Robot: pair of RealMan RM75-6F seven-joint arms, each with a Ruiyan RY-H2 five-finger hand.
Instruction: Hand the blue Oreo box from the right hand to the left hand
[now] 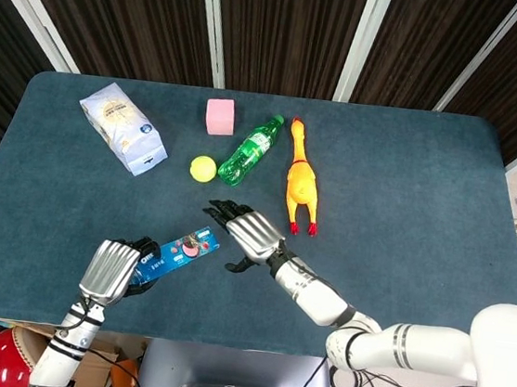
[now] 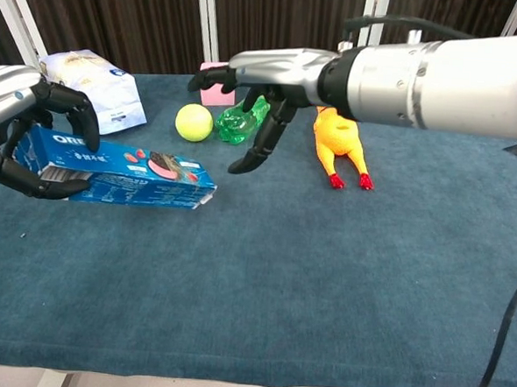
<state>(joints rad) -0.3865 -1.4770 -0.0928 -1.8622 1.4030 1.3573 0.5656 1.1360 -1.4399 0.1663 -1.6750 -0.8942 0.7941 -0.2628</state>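
My left hand point(image 1: 110, 270) point(image 2: 21, 135) grips one end of the blue Oreo box point(image 1: 175, 252) point(image 2: 128, 175) and holds it above the table near the front left. The box points toward the table's middle, its far end free. To the right of that end, my right hand point(image 1: 247, 232) point(image 2: 269, 89) hovers with its fingers spread and nothing in them. A clear gap shows between the right hand and the box in both views.
On the blue table point(image 1: 407, 201) behind the hands lie a yellow ball point(image 1: 203, 169), a green bottle point(image 1: 249, 150), a rubber chicken point(image 1: 301, 182), a pink cube point(image 1: 220, 116) and a white bag point(image 1: 123, 129) at the back left.
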